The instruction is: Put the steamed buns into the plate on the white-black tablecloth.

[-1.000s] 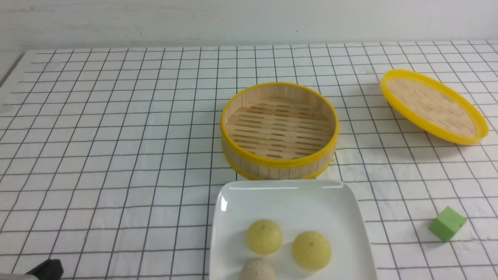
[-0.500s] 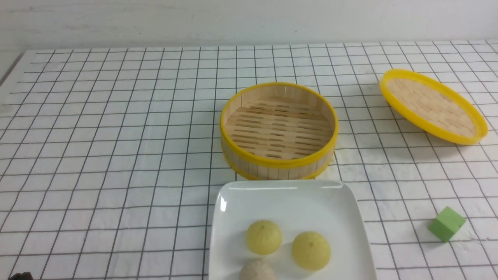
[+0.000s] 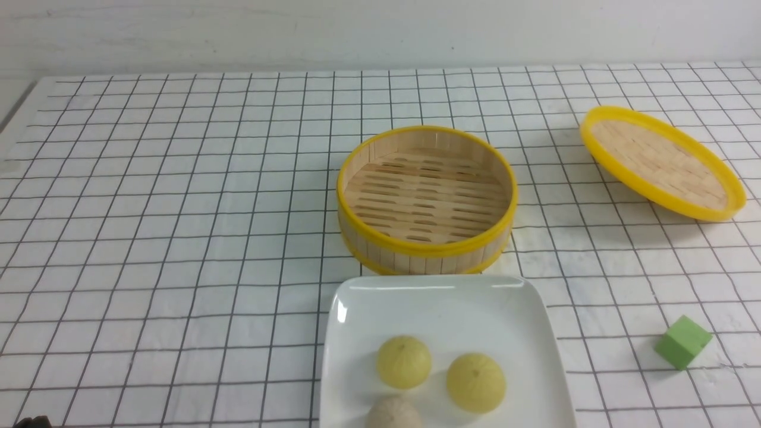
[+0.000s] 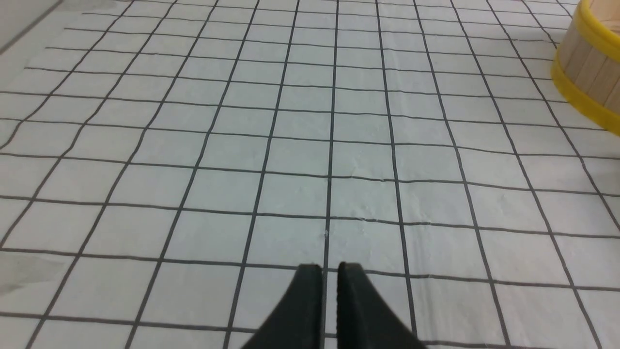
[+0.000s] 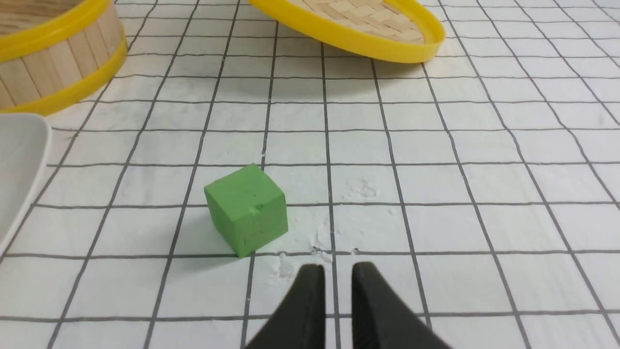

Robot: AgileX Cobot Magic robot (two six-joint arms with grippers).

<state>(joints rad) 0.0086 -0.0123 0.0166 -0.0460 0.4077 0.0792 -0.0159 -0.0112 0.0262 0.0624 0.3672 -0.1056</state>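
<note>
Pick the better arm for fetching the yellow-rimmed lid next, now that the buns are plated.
Right, I'd say. The lid lies on the robot's right, beyond the steamer basket, and shows in the right wrist view but not the left. The right end effector is empty and slightly open.

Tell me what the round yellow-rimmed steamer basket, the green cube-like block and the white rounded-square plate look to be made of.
Round yellow-rimmed steamer basket: bamboo or light wood, matte, from the slatted base; rim material unclear.
Green cube-like block: perhaps foam or painted wood; its faces are dull, without highlights.
White rounded-square plate: glossy, likely ceramic, possibly melamine; bright reflections line its rim.
</note>
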